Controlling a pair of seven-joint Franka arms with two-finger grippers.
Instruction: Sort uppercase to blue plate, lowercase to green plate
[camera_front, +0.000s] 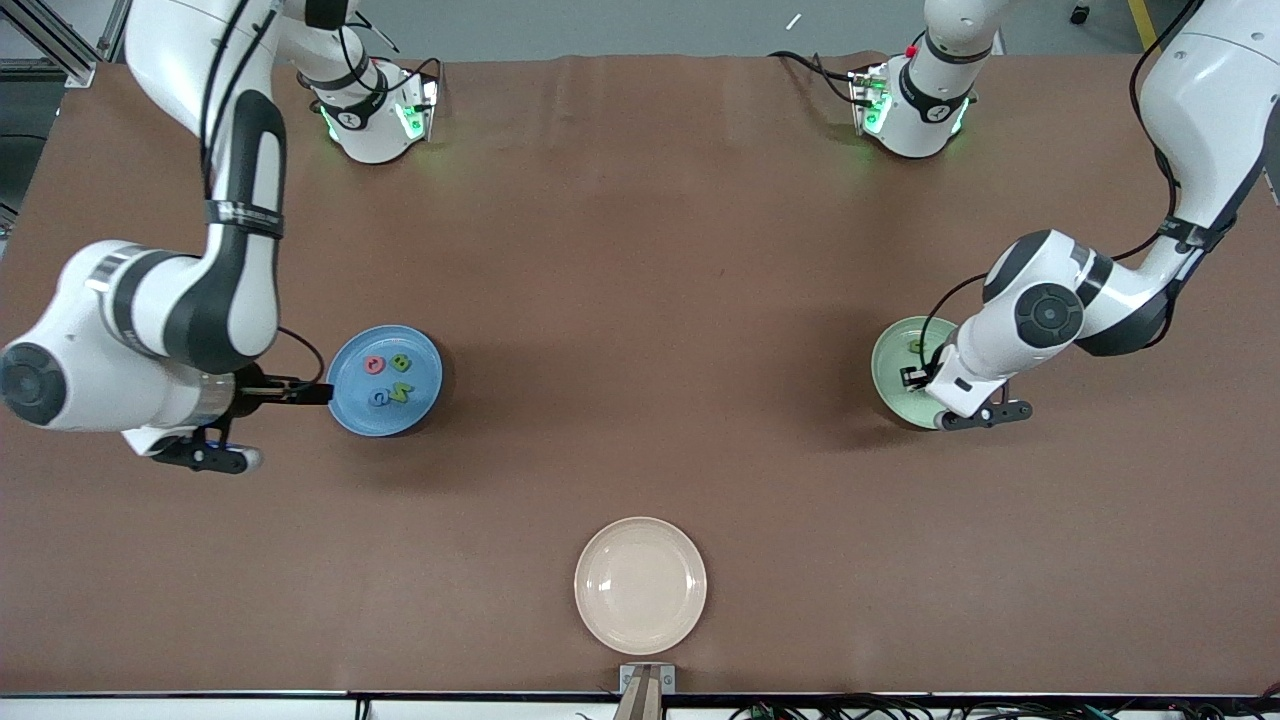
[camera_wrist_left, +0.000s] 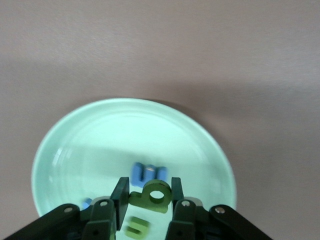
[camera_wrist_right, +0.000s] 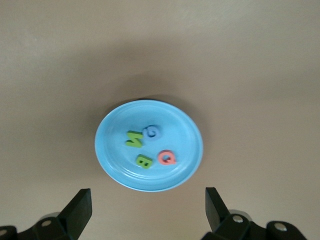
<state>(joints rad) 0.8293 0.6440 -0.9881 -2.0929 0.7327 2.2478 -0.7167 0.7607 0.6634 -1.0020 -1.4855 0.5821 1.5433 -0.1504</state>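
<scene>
The blue plate (camera_front: 352, 408) (camera_wrist_right: 110, 150) holds the uppercase letters: red Q (camera_front: 375, 365) (camera_wrist_right: 166, 158), green B (camera_front: 402, 364) (camera_wrist_right: 144, 161), blue G (camera_front: 380, 398) (camera_wrist_right: 153, 132) and green N (camera_front: 402, 392) (camera_wrist_right: 133, 138). My right gripper (camera_front: 300, 390) (camera_wrist_right: 148, 210) stands open and empty just off that plate's rim, toward the right arm's end. My left gripper (camera_front: 918, 377) (camera_wrist_left: 148, 190) is over the green plate (camera_front: 893, 368) (camera_wrist_left: 75, 135), shut on a lowercase green b (camera_wrist_left: 156, 196). In the plate lie a blue m (camera_wrist_left: 149, 173), a green u (camera_wrist_left: 136, 226) and another blue piece (camera_wrist_left: 86, 203), partly hidden.
A cream plate (camera_front: 640, 585) with nothing in it sits near the table's front edge, midway between the arms. The brown table (camera_front: 640, 300) spreads between the blue and green plates. Both arm bases stand along the table's back edge.
</scene>
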